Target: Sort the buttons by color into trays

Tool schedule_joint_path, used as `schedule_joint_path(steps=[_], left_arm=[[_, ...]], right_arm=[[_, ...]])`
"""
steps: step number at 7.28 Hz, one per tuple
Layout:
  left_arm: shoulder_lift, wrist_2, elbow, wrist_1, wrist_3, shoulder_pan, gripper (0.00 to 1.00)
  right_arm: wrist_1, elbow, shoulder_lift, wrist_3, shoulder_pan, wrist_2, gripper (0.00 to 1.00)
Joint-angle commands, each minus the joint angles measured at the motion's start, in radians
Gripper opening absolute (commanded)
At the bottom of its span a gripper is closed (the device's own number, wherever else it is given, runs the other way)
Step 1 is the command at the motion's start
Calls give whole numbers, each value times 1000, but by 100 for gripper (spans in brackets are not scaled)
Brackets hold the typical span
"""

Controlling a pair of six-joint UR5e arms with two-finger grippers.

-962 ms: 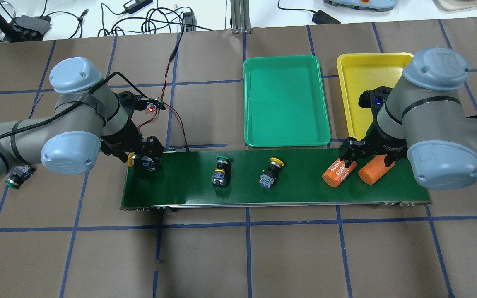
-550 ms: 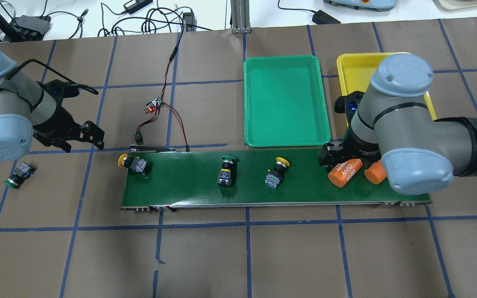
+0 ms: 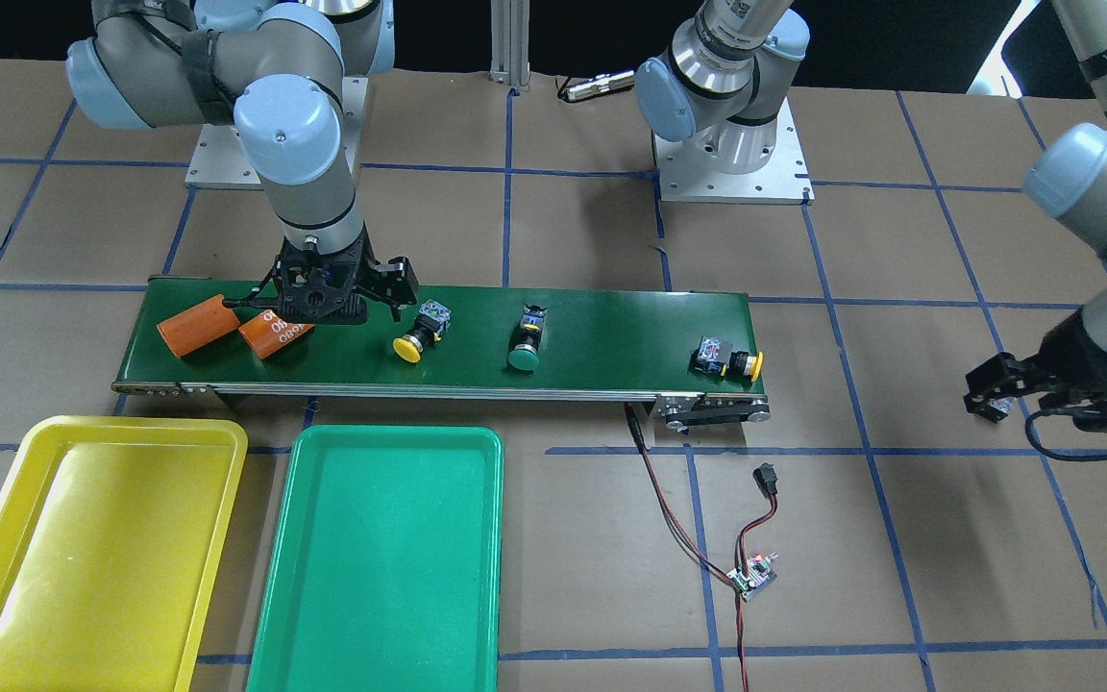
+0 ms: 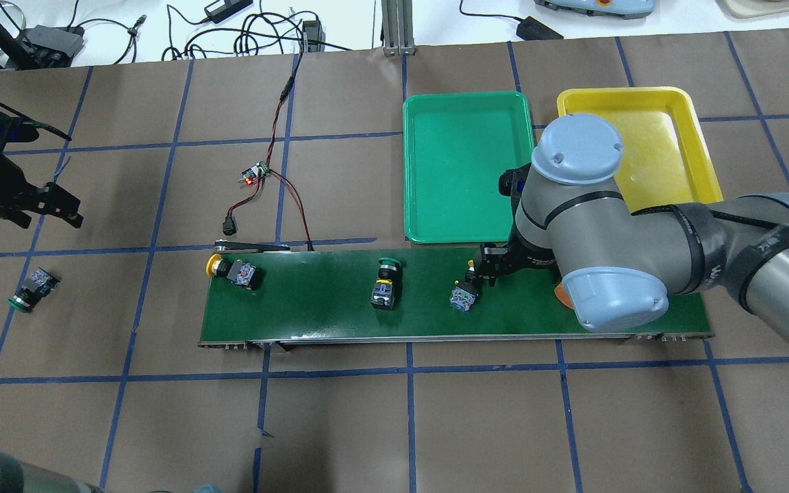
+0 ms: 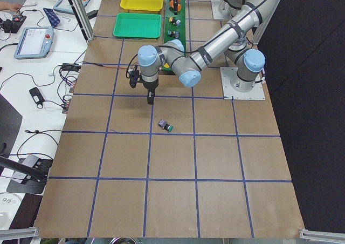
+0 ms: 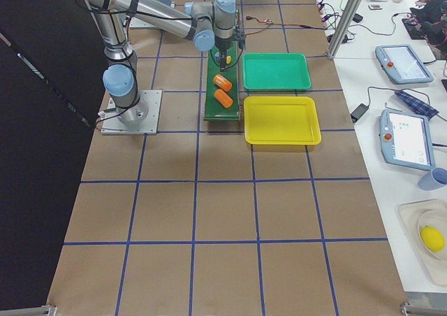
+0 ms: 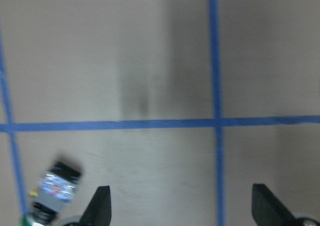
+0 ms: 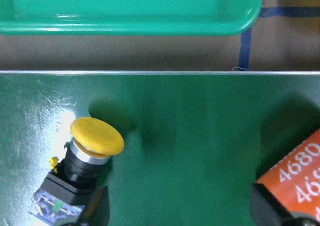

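Right wrist-mounted view is showing the right gripper (image 8: 184,208) hanging spread and empty over the conveyor belt (image 8: 200,116), beside a yellow button (image 8: 92,143). The left gripper (image 7: 182,206) is hanging spread near a green button (image 7: 55,188).

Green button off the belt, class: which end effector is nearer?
Left. The left end effector hovers near the off-belt green button; the right end effector is far off above the belt.

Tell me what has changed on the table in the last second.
The left gripper let go of the yellow button at the end of the conveyor belt and drew back, open, toward the green button on the table. The right gripper slid from the orange cylinders to the second yellow button. The green tray and yellow tray stayed empty; that green button did not move.
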Motion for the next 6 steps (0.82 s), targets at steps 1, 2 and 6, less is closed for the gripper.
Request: schedule_joint_path(steps=[1,2,6], left_arm=[[-126,13,68,3,259,132,100],[-148,10,56,17,344,155,100],[-127,9,-108,39,458,157,100]], right_arm=[[-22,-1,14,59,16,10,100],[-43,-1,30,64,16,60,100],[-83,8,67,53,15,57,58]])
